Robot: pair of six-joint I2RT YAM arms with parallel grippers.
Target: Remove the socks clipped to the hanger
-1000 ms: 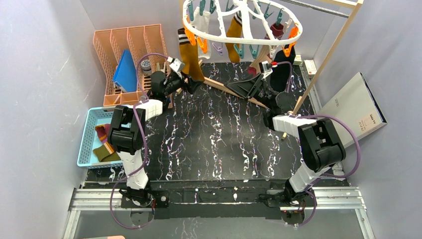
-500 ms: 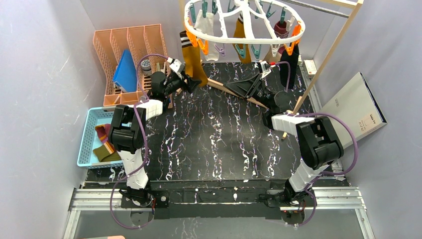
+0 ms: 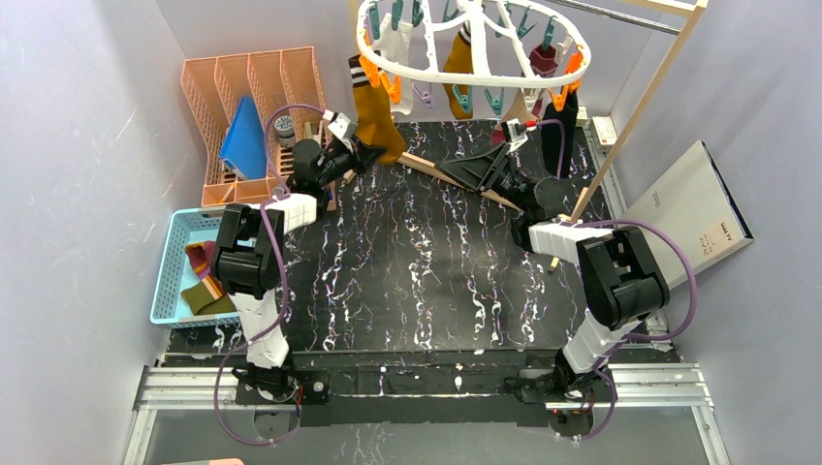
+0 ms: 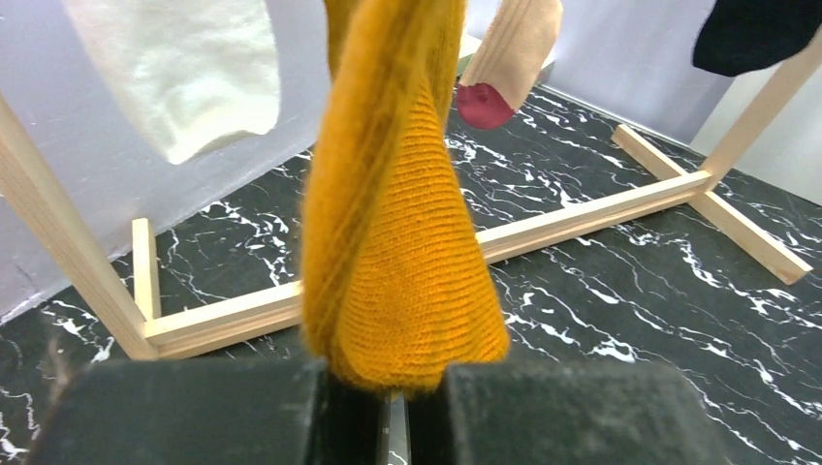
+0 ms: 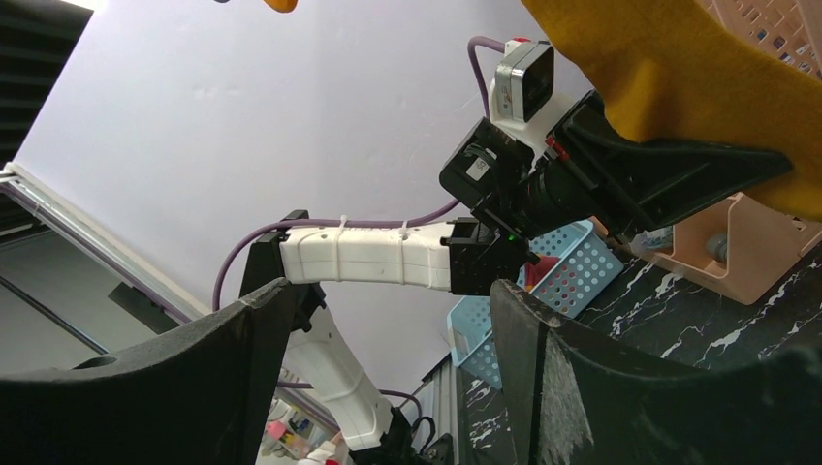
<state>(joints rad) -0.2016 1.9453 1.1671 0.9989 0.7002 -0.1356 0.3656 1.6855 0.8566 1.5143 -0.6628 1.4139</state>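
The white oval hanger [image 3: 465, 74] hangs at the back with orange and teal clips on its rim. Several socks dangle from it: a mustard sock [image 3: 373, 111], a second mustard one [image 3: 458, 58], a white one [image 3: 395, 44] and a black one [image 3: 554, 136]. My left gripper [image 3: 363, 153] is shut on the toe of the mustard sock [image 4: 397, 223], which bunches between the jaws of the left gripper [image 4: 393, 407]. My right gripper [image 3: 463, 171] is open under the hanger with nothing between its fingers. In its own view the right gripper [image 5: 393, 291] faces the left arm.
A blue basket [image 3: 174, 254] at the left holds removed socks. An orange file rack [image 3: 242, 97] stands behind it. The wooden frame's base bars [image 4: 582, 208] lie on the table and its post [image 3: 640, 107] rises at the right. A grey box [image 3: 693, 203] leans further right.
My left gripper has closed on the toe of the mustard sock. The hanger and its socks have swayed slightly. The right arm has edged a little.
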